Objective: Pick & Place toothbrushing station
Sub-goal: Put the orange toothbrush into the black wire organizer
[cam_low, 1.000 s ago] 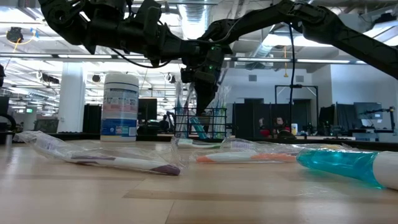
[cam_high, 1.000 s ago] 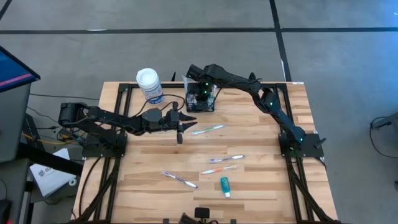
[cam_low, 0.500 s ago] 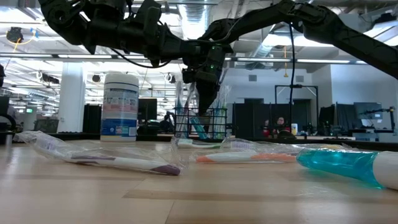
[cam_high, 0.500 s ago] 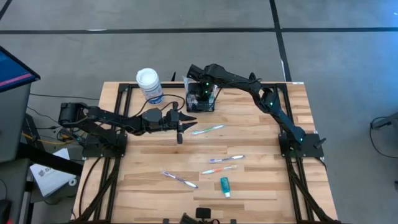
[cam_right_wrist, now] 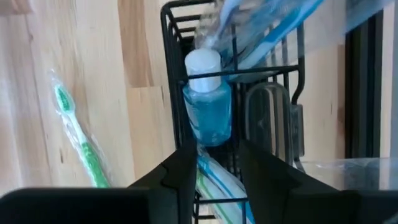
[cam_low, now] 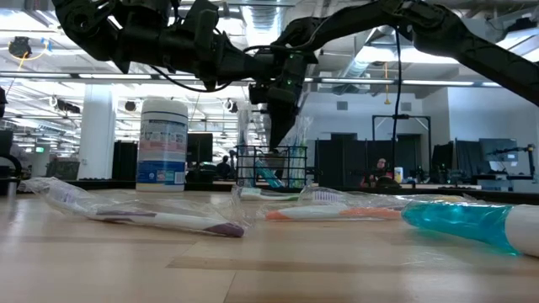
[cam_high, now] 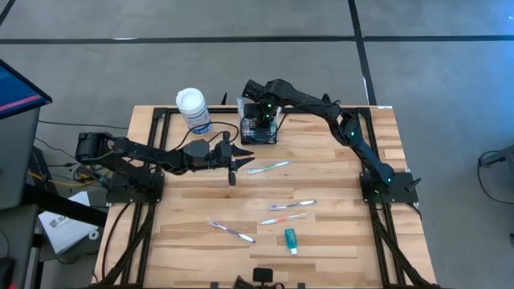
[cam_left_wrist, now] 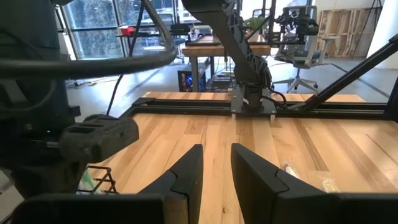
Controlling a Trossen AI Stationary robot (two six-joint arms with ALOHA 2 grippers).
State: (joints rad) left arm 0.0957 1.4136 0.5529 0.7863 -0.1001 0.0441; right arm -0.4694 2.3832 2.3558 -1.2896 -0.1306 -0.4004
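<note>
While the right end effector [cam_high: 263,115] hangs over the toothbrushing station [cam_high: 259,128] at the far middle of the surface [cam_high: 337,209], fingers apart and empty, the deposit step looks finished; a wrapped toothbrush and small blue bottle [cam_right_wrist: 208,106] sit inside. Next move, likely: lift clear, fetch another item. Left end effector [cam_high: 232,163]: idle left of centre, fingers narrowly apart, empty. Nearby: white-lidded canister [cam_high: 192,110]; green toothbrush [cam_high: 267,167] closest; further wrapped toothbrushes [cam_high: 292,205]; teal tube [cam_high: 290,240]. Obstruction: left arm beside the green toothbrush.
</note>
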